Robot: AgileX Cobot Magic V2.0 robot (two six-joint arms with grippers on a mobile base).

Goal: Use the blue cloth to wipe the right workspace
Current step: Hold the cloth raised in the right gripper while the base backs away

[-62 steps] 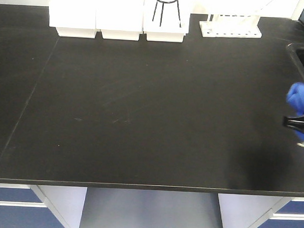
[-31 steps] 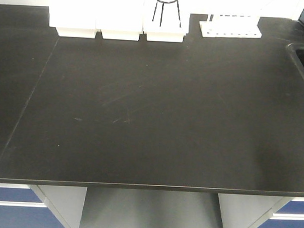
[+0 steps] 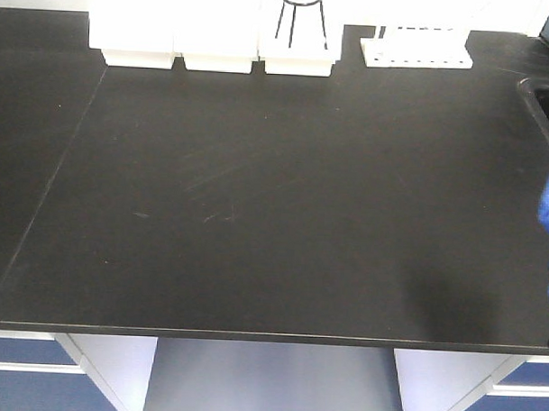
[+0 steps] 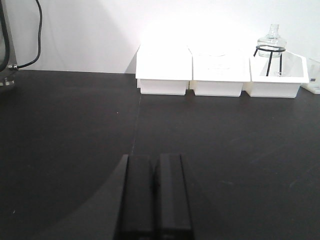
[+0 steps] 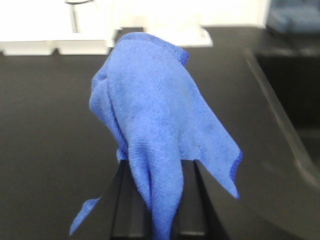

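Right pincer [image 5: 157,172] is clamping down on the blue cloth [image 5: 150,100], which is bunching up past its tips and draping back over both fingers, one corner dangling off to the pincer's left. It's all sitting over the black worktop [image 3: 258,169], with the sink [image 5: 295,75] off to the pincer's right and white trays [image 4: 220,75] lined up far ahead. Left pincer [image 4: 154,162] is hovering well above the same worktop, squeezed together with nothing in it.
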